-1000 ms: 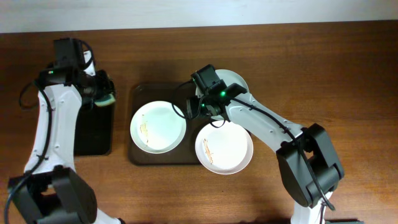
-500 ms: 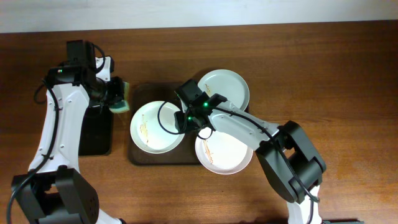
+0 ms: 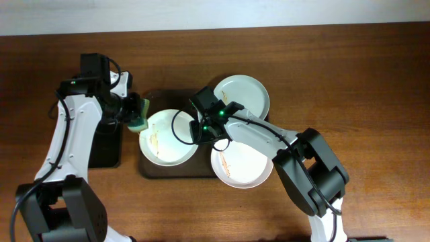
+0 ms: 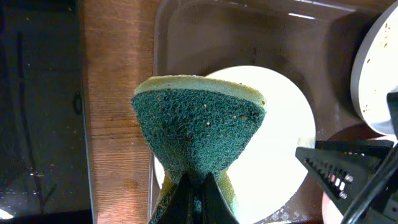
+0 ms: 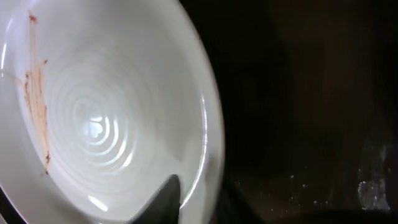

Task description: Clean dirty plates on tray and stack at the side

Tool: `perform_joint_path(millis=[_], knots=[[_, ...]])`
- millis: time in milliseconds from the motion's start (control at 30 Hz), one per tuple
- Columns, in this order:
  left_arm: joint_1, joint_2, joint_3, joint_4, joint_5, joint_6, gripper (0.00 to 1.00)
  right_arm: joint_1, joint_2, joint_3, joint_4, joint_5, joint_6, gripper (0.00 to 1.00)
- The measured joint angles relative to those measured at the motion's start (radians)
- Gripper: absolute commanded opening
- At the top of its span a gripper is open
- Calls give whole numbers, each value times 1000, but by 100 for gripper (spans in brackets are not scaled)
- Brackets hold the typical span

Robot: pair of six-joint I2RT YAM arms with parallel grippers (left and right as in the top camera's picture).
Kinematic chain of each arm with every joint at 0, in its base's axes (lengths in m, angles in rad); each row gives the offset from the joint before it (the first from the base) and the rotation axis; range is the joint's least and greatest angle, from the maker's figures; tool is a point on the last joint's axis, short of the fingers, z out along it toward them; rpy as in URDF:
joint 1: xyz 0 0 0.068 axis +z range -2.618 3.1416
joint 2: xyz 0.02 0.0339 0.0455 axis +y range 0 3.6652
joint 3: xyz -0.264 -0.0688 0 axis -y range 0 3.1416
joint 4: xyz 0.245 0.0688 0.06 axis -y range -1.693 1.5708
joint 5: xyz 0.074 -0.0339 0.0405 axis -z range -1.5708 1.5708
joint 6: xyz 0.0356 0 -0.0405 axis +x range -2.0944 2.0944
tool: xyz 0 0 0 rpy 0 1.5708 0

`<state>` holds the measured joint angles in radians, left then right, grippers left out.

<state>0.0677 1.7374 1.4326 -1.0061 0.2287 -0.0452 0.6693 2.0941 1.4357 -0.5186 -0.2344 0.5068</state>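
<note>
Three plates lie on the dark brown tray [image 3: 150,101]: a white plate [image 3: 168,138] at the left with a brownish smear, a white plate [image 3: 242,163] at the front right with a smear, and a white plate [image 3: 243,94] at the back. My left gripper [image 3: 134,113] is shut on a green sponge [image 4: 199,124] and holds it over the left plate's left rim [image 4: 280,137]. My right gripper [image 3: 201,128] is closed on the left plate's right rim, one finger inside the rim in the right wrist view [image 5: 199,199], where the smeared plate [image 5: 93,118] fills the left.
A smaller black rectangular tray [image 3: 104,144] lies left of the brown tray, also in the left wrist view [image 4: 37,93]. The front right plate overhangs the brown tray's front edge. Wooden table [image 3: 363,81] lies to the right.
My left arm has carried the sponge right from above the black tray to the left plate's rim. My right gripper moved from the back plate to the left plate's right rim.
</note>
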Motion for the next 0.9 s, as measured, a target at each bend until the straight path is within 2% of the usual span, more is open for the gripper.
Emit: perform_joint_path(millis=[267, 400, 700, 900], knots=[[-64, 0, -171, 158, -1, 0, 1, -23, 2, 0, 4, -19, 6, 4], [-121, 3, -269, 254, -61, -44, 1, -24, 2, 0, 14, -22, 10, 4], [-198, 3, -369, 315, -217, -301, 1, -48, 2, 0, 49, -18, 74, 4], [-288, 2, -402, 336, -338, -517, 1, -64, 3, 0, 47, -18, 91, 4]])
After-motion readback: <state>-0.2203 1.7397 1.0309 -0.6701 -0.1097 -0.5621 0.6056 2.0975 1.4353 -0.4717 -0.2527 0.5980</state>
